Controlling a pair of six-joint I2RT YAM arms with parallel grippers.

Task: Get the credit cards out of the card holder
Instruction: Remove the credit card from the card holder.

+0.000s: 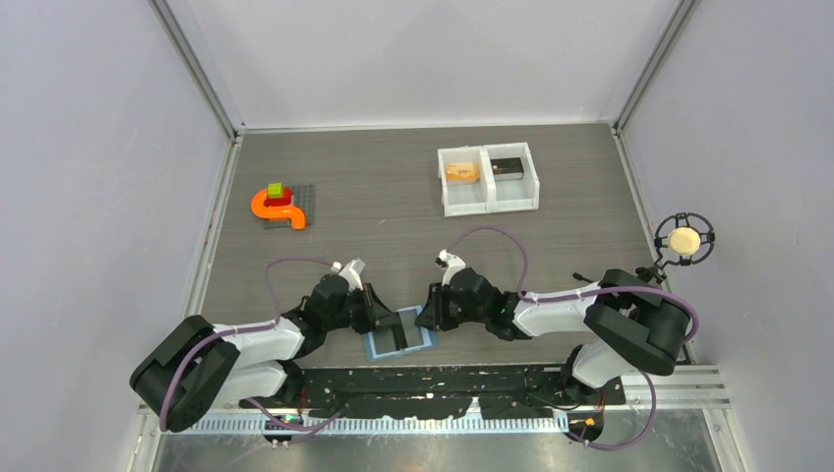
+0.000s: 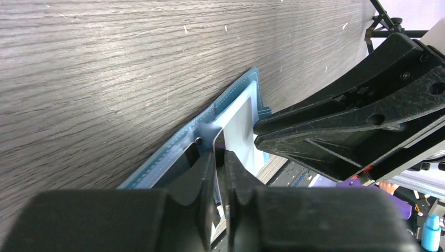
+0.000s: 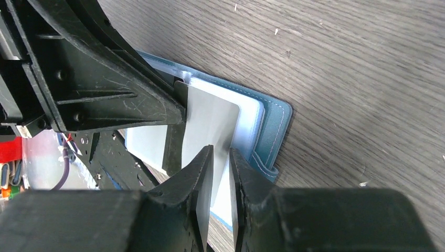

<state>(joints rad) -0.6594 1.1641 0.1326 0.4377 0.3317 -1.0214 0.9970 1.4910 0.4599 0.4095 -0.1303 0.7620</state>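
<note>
The light-blue card holder (image 1: 378, 347) lies open on the table near the front edge, between both grippers. A grey card (image 3: 210, 118) rests on its inner leaf. My left gripper (image 2: 220, 155) is shut on that card's raised edge (image 2: 216, 140). From the other side, my right gripper (image 3: 220, 155) pinches the right leaf of the card holder (image 3: 273, 121), its jaws nearly together. An orange-yellow card (image 1: 460, 171) and a dark card (image 1: 507, 167) lie in the white tray. In the top view the left gripper (image 1: 386, 320) and right gripper (image 1: 431, 313) almost meet over the holder.
The white two-compartment tray (image 1: 488, 205) stands at the back right. An orange curved toy piece (image 1: 275, 208) on a grey plate sits at the back left. The table's front edge and black rail (image 1: 443, 379) run just in front of the holder.
</note>
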